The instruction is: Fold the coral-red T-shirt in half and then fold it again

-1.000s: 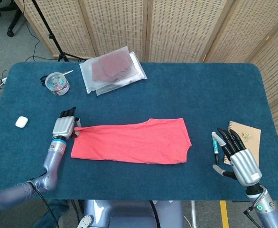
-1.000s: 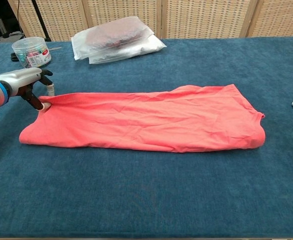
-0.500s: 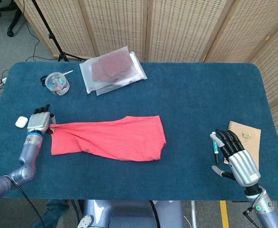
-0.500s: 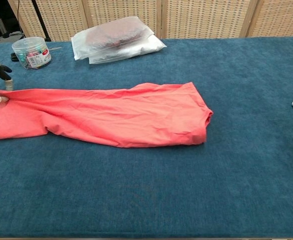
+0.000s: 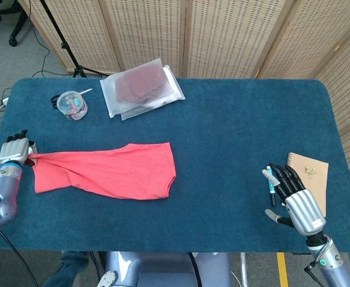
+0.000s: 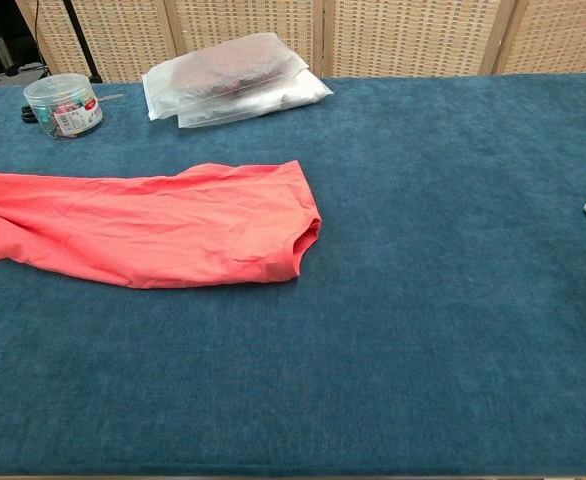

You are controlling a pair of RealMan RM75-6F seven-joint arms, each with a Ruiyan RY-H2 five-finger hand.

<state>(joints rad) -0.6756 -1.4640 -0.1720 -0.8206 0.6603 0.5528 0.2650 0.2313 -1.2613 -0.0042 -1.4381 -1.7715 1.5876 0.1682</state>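
We see the coral-red T-shirt (image 5: 106, 171) lying folded into a long band on the blue table (image 5: 235, 131), toward its left edge and nearer the front than the back, its cloth creased and its left end drawn to a point. Our left hand (image 5: 14, 152) sits at the table's left edge with its fingers closed, pinching that pointed corner of the shirt; the chest view shows the shirt (image 6: 143, 222) running off the left of the picture, the hand itself out of sight there. Our right hand (image 5: 295, 196) rests near the front right corner with its fingers spread and nothing in them, just beside a pen (image 5: 271, 183) and a brown notebook (image 5: 312, 173). Near the back edge lie a clear bag of dark cloth (image 5: 140, 87) and a small round plastic tub (image 5: 71, 104).
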